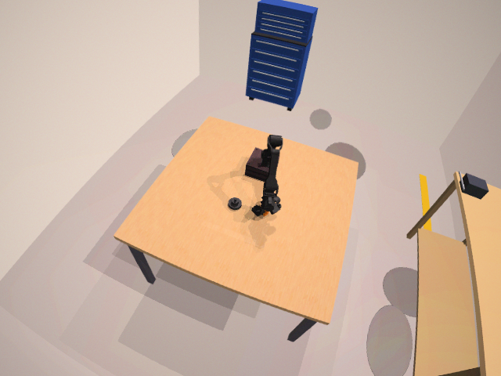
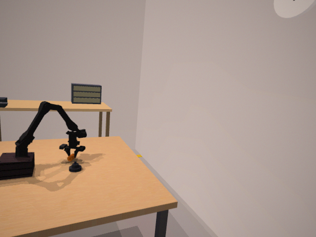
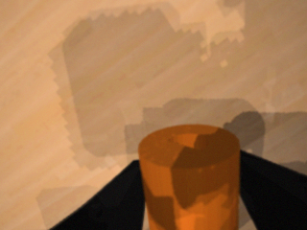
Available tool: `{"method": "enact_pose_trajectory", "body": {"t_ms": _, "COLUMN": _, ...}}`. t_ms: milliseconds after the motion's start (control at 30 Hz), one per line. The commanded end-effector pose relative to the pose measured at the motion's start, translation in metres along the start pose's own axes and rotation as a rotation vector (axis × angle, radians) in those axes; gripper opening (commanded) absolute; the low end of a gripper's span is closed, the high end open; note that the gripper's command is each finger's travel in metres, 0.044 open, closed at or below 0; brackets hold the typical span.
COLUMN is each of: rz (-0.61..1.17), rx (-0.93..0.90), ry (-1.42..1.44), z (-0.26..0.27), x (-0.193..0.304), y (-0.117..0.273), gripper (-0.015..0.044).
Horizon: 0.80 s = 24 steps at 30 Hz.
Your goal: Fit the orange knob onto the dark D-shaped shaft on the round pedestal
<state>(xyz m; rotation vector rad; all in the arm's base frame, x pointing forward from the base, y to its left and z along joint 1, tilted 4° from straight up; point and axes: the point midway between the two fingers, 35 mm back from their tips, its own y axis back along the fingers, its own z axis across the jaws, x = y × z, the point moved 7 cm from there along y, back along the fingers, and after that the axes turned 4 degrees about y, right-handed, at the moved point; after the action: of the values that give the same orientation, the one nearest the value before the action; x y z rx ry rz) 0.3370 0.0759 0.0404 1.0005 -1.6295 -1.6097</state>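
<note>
The orange knob [image 1: 265, 213] [image 2: 70, 157] [image 3: 192, 187] lies on its side at the table, its end face with the hole showing at the top of the knob in the wrist view. My gripper [image 1: 265, 211] [image 2: 72, 156] [image 3: 186, 163] points down and is shut on the knob, with one black finger against each side. The round dark pedestal [image 1: 234, 205] [image 2: 74, 169] stands upright on the table to the left of the gripper in the top view. Its short shaft [image 2: 75, 163] points up and is bare. The shaft's flat side cannot be made out.
The arm's dark base block [image 1: 255, 165] [image 2: 18, 165] stands behind the pedestal on the wooden table [image 1: 194, 226] [image 2: 114, 188]. A blue drawer cabinet [image 1: 272, 68] stands on the floor beyond the table. A second bench [image 2: 38, 104] holds a small drawer unit [image 2: 86, 94].
</note>
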Motion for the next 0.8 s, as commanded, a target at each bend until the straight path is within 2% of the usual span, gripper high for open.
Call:
{"method": "enact_pose_trajectory", "body": {"t_ms": 0, "rz": -0.009, "rx": 0.0, "ry": -0.001, "z": 0.0, "x": 0.001, "y": 0.0, "gripper": 0.0179}}
{"method": "enact_pose_trajectory", "body": {"t_ms": 767, "rz": -0.353, "rx": 0.025, "ry": 0.0, "z": 0.003, "x": 0.044, "y": 0.008, "gripper": 0.0179}}
